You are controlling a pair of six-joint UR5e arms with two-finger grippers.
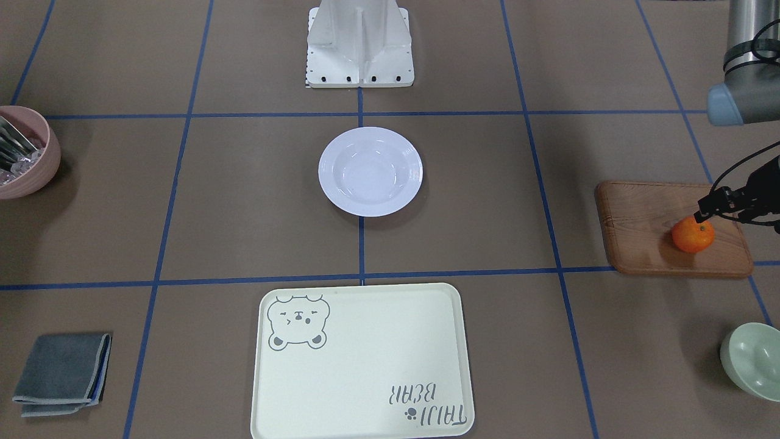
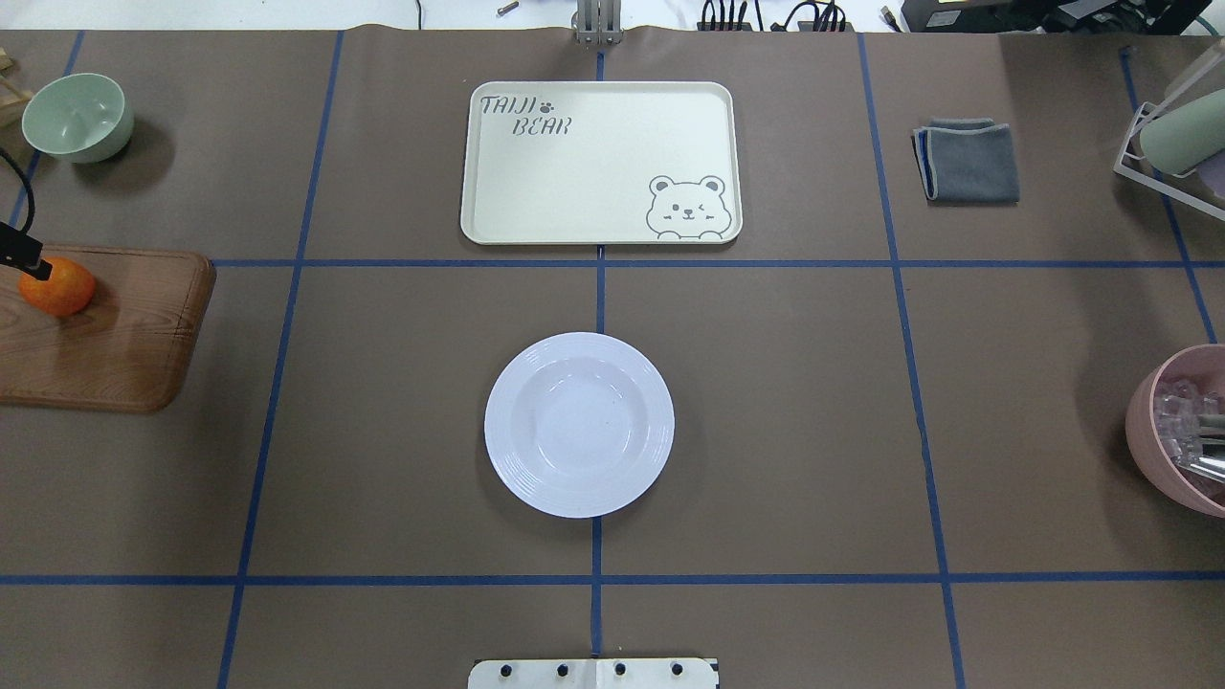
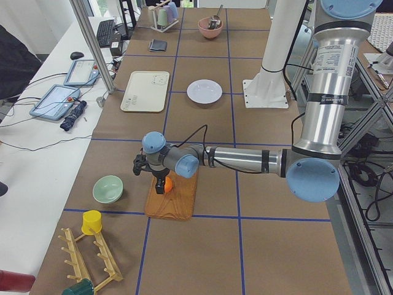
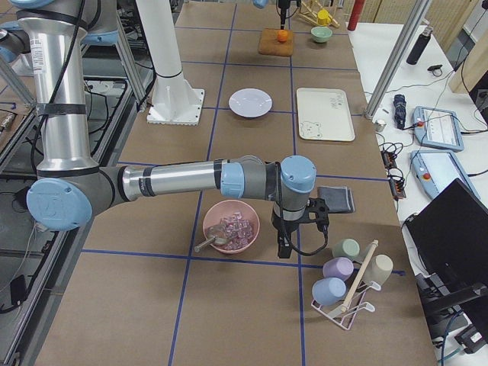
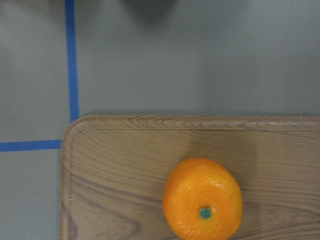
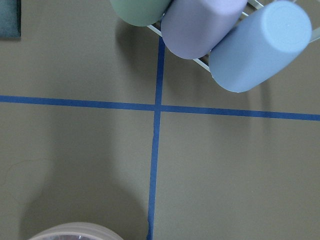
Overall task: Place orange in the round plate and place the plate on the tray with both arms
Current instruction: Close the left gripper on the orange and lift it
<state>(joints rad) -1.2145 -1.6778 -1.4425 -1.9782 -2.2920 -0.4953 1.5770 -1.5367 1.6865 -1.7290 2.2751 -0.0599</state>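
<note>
- Now the orange [image 1: 693, 236] is sitting on the board [image 1: 646, 231] under the left gripper [image 1: 705, 210].
- Plate [image 1: 370, 171] is lying apart from the tray [image 1: 365, 360].
- Right gripper [image 4: 284, 248] is hanging by the pink bowl [image 4: 231, 226]; both are open.

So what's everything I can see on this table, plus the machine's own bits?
orange: one, bright orange, on the wooden board
wooden board: one, brown, robot's left end
round plate: one, white, table centre, empty
tray: one, cream, beyond the plate, empty
green bowl: one, pale green, near the board
pink bowl: one, pink, robot's right end, holding clear pieces
cloth: one, grey, folded
rack cups: several, pastel, robot's right end
left gripper: one, black, close by the orange
right gripper: one, black, beside the pink bowl
</note>
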